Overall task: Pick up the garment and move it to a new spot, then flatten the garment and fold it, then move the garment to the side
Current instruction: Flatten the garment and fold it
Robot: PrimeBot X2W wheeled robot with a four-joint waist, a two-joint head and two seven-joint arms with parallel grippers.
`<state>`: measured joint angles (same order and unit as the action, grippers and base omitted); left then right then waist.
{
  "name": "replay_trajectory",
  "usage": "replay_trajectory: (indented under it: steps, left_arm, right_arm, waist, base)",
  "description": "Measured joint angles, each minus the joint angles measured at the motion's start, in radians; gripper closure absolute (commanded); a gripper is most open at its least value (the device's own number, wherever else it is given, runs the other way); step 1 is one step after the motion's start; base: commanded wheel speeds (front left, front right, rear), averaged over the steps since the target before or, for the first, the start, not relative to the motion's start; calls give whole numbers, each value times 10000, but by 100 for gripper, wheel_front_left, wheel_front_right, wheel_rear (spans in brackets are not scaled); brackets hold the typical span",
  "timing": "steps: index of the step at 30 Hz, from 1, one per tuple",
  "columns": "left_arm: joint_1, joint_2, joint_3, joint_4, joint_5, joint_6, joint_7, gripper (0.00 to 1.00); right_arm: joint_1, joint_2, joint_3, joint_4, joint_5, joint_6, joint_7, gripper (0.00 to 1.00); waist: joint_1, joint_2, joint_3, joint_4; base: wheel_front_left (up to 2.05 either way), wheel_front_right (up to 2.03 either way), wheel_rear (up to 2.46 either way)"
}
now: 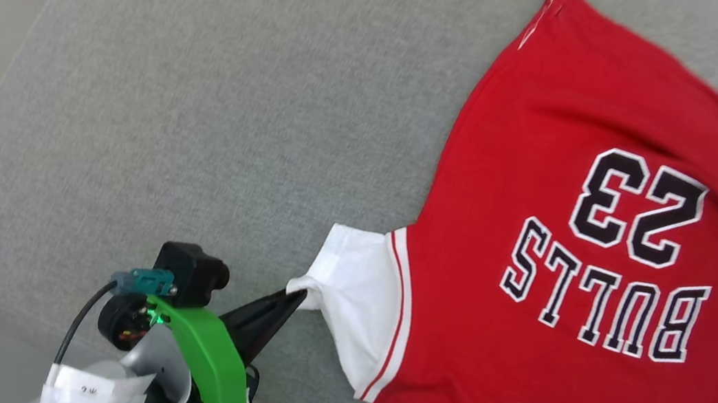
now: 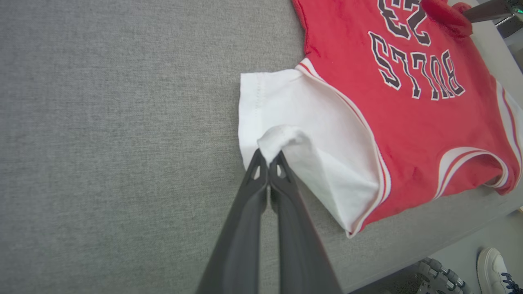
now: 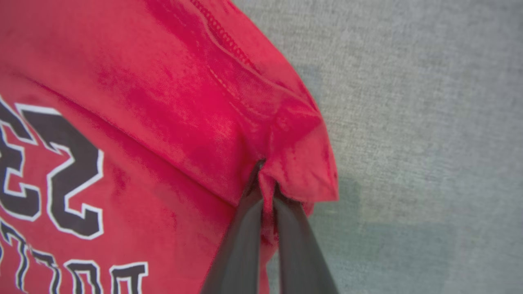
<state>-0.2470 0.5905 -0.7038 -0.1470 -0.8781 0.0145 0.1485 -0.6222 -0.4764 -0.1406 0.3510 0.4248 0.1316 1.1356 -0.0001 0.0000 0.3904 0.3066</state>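
White shoe (image 2: 496, 269) on floor just past near edge of bench (image 1: 205, 105). Left jaws, low in head view, pressed together on bunched edge of white sleeve (image 1: 355, 284); pinched cloth puffs above tips of dark fingers (image 2: 245, 228). Sleeve joins garment (image 1: 576, 188), red T-shirt lying spread, print side up, on right part of grey padded bench. Black-and-white print (image 1: 604, 289) reads BULLS 23, upside down from head. Farther off, right jaws clamped on red edge, raising small peak of cloth.
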Motion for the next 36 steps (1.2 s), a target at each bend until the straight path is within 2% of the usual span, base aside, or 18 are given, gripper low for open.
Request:
replay_trajectory:
  steps: [12, 23, 33, 34, 35, 36]
  left_arm:
    - [877, -38, 40, 441, -360, 267, -476, 100]
    - [1283, -186, 54, 757, -491, 351, -788, 100]
    - [1274, -326, 46, 1012, -491, 351, -953, 100]
    - [1271, -334, 46, 1012, -491, 351, -953, 100]
    - [1267, -337, 46, 1012, -491, 351, -953, 100]
    - [1264, -337, 46, 1012, -491, 351, -961, 100]
  right_arm:
    - [3467, 439, -336, -809, 581, 2, -1206, 100]
    - [5854, 640, -1120, -1730, 619, 0, -1549, 100]
    - [6449, 1080, -1285, -1914, 537, 0, -1638, 100]
    - [6443, 1099, -1266, -1948, 539, 0, -1670, 68]
    - [6438, 1103, -1239, -1985, 539, 0, -1716, 8]
    - [6417, 1097, -1220, -2044, 541, 0, -1735, 0]
  waist:
    - [0, 0, -1856, -1215]
    - [-1, 0, -2915, -1907]
    - [0, 0, -3024, -2109]
    - [0, 0, -2998, -2114]
    - [0, 0, -2977, -2117]
    - [0, 0, -2954, -2119]
  base:
    - [0, 0, 0]
    - [0, 0, 0]
    - [0, 0, 0]
    - [0, 0, 0]
    - [0, 0, 0]
    - [0, 0, 0]
